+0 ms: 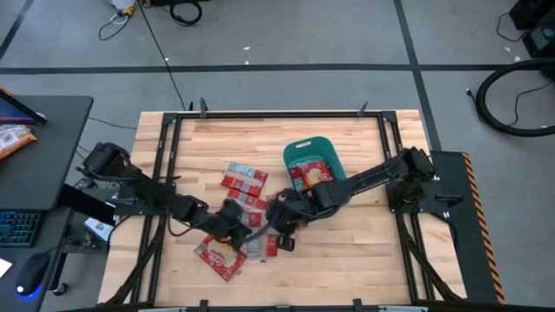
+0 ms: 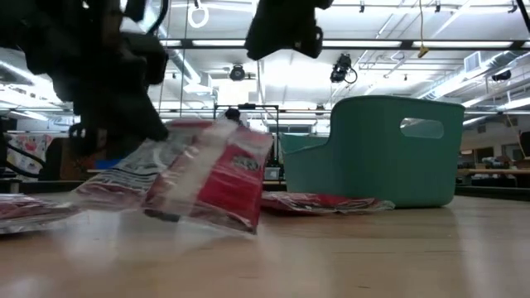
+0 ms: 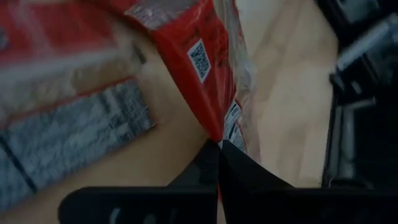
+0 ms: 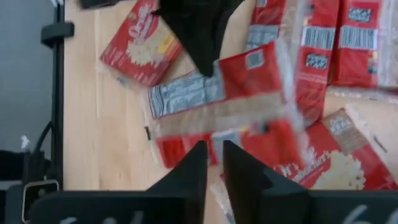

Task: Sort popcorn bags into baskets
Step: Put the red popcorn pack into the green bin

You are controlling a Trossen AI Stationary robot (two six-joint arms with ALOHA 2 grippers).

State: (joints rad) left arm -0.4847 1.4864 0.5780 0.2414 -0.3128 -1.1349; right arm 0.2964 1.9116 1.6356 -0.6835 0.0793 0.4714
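A red popcorn bag (image 4: 217, 106) hangs tilted from my left gripper, low over the table in the low view (image 2: 211, 178). My left gripper (image 3: 219, 144) is shut on it. My right gripper (image 4: 214, 155) stands higher, its fingers a narrow gap apart well above the bag. More popcorn bags lie flat on the wood (image 1: 244, 179) (image 1: 221, 256). The teal basket (image 1: 299, 147) stands at the far right of them with red bags (image 1: 310, 173) inside. My left gripper pinches one edge of the bag (image 3: 221, 132) between its two fingers, near a corner with printed labels. The bag stretches away from the fingertips, tilted, most of it off the table. Whether its lower edge (image 2: 240, 225) touches the wood, I cannot tell. My right gripper has its fingertips (image 4: 199, 152) in the air, clear of the bag.
A flat bag (image 2: 323, 203) lies in front of the basket (image 2: 389, 149). Black frame rails (image 1: 165, 156) run along the table's sides. Bare wood (image 1: 364, 251) lies at the near right. A desk with an orange snack bag (image 1: 13, 139) stands off the table's left.
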